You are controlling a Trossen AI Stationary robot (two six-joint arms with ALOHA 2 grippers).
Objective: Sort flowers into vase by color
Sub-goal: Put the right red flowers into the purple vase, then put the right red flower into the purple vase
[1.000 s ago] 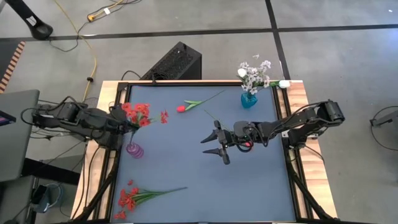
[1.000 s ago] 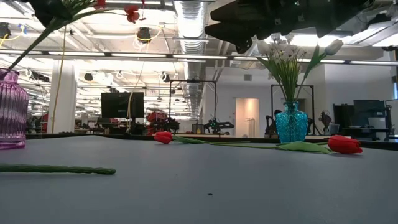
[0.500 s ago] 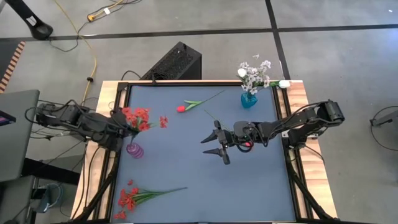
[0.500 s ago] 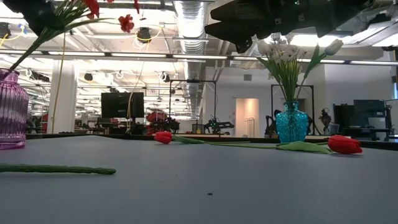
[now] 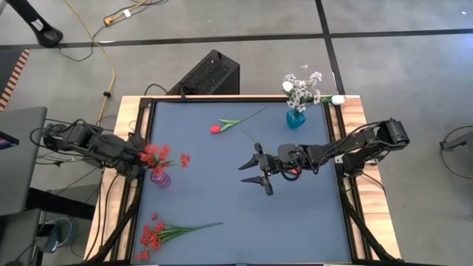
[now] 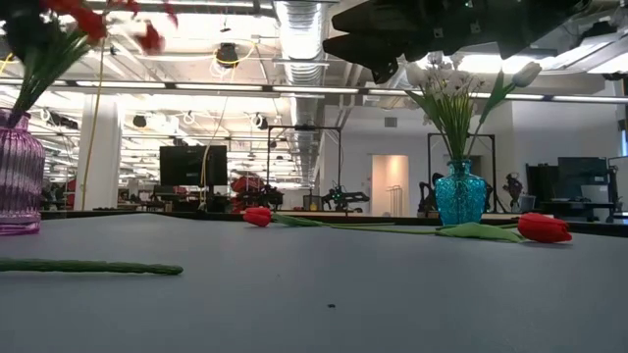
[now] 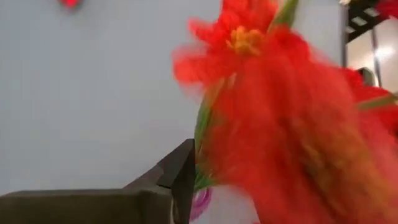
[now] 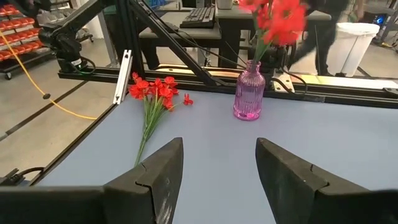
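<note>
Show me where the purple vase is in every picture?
High view: purple vase at the mat's left edge.
Low view: far left.
Left wrist view: only a sliver under the blossoms.
Right wrist view: upper middle.
Shared landmark: the red flowers standing in it.

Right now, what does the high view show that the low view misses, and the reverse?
Only the high view shows the red blossom cluster lying near the table's front left, and the open right hand hovering mid-table. Only the low view shows the room behind, with its ceiling ducts. Both show the purple vase holding red blossoms, the blue vase of white flowers, and a red tulip lying flat.
</note>
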